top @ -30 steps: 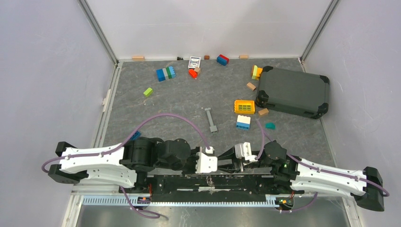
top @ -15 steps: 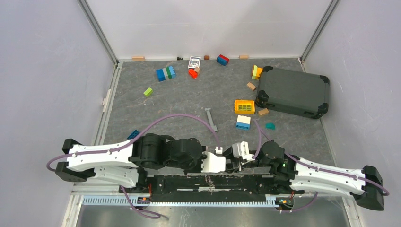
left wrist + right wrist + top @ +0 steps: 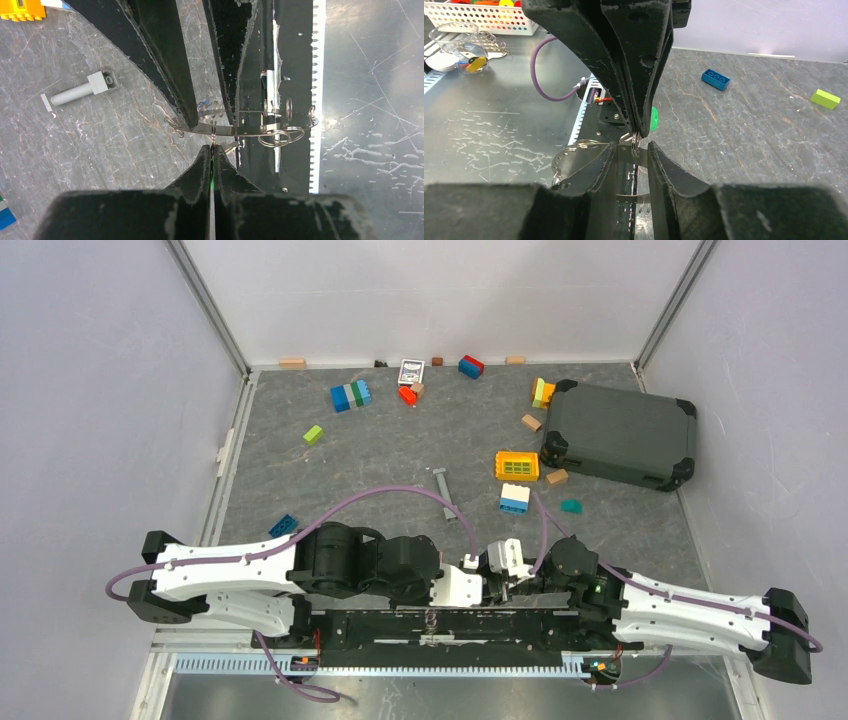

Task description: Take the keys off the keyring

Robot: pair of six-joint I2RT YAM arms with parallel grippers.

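Lying beyond left hand [image 3: 212, 149]: grey bar [image 3: 82, 90]

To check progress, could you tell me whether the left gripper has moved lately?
Yes: the left gripper turned a little, its fingertips hardly shifting.

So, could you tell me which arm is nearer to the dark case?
Right. The right arm lies at the near edge, on the same side as the case; the left arm lies opposite.

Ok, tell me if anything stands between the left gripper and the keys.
Nothing visible does. The left gripper is shut on a green-headed key at the keyring, which the right gripper straddles.
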